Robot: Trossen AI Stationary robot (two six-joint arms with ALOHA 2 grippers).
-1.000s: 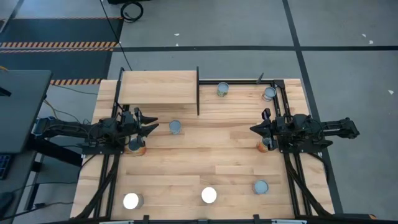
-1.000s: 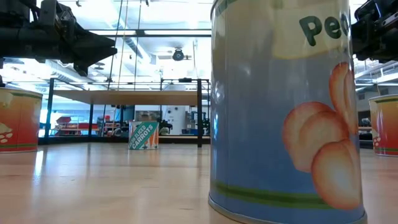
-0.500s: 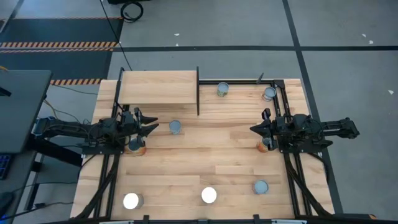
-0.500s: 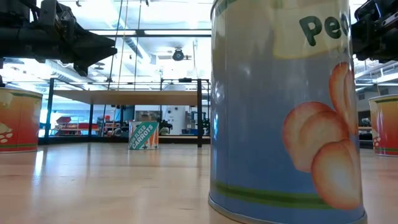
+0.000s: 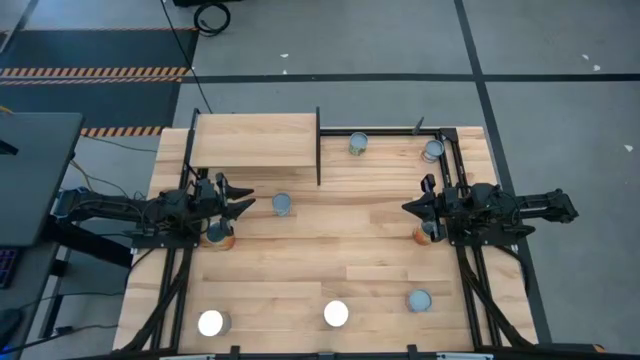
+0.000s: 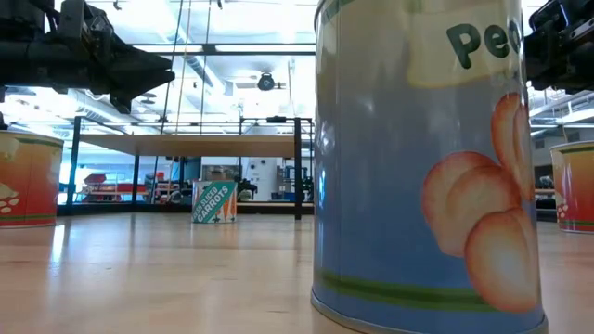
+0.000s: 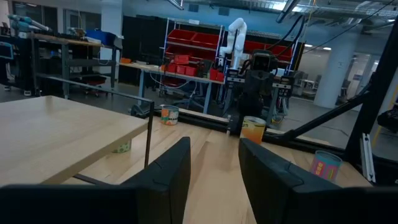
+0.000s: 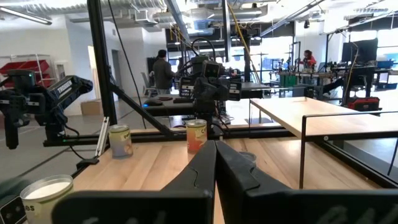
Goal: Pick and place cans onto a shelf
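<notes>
While both arms hover level above the worktop (image 5: 330, 235), nothing differs across the last second — cans, arms and shelf all sit where they were, so no pick has begun. Left hand (image 5: 240, 200) is poised near the shelf's front edge, fingers parted with a clear gap in the left wrist view, holding nothing; an orange-labelled can (image 5: 218, 236) stands just beside it, partly under the arm. Right hand (image 5: 410, 207) is at the worktop's right side, fingers closed together in the right wrist view — empty as well — with another orange can (image 5: 426, 233) tucked beneath that arm. Shelf (image 5: 255, 140) at the far left corner carries no cans on its board. Others stand loose: a blue-topped can (image 5: 283, 204) between the left hand and the shelf's black upright, two at the far edge (image 5: 358, 144) and (image 5: 432, 150), three along the near edge (image 5: 211, 323), (image 5: 336, 314), (image 5: 419, 301). Peaches can (image 6: 422, 167) fills the low view. Judgement: task at its start, all eight unplaced; the blue-topped can seems the left hand's likeliest first target.
</notes>
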